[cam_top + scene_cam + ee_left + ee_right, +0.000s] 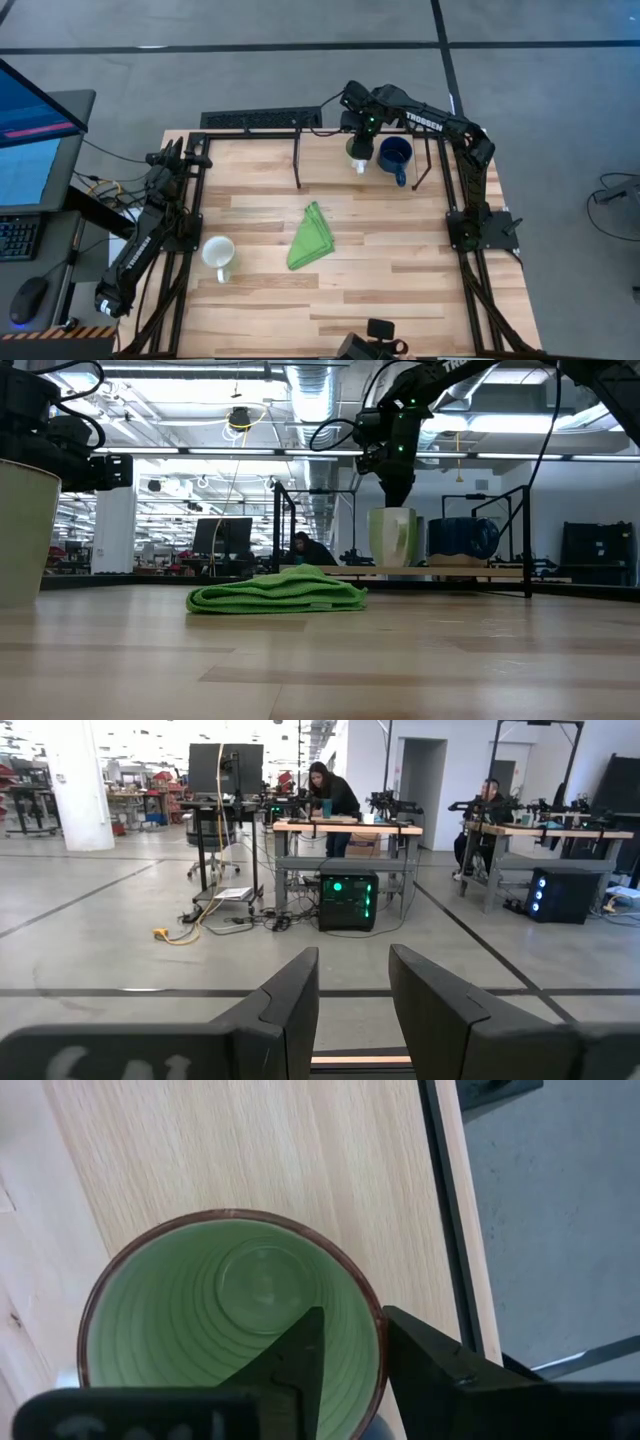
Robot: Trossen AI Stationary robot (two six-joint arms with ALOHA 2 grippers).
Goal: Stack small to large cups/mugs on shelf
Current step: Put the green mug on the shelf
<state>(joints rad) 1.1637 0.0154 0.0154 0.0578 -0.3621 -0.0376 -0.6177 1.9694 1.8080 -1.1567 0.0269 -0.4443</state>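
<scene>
Two mugs on shelf [330,150], unstacked: green mug [230,1320] beside blue mug [395,155]. Right gripper [350,1355] straddles green rim, fingers slightly apart. White mug [218,255] left, near edge; left gripper [353,1010] idle, gapped.

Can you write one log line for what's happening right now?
right claw: open astride green mug rim, on shelf | left claw: waiting | white mug: table

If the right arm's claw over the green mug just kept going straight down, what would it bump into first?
Most likely the light green mug itself: the right gripper points down with its fingers straddling the mug's rim, one inside and one outside. Depth is hard to judge, so it may already be touching.
</scene>
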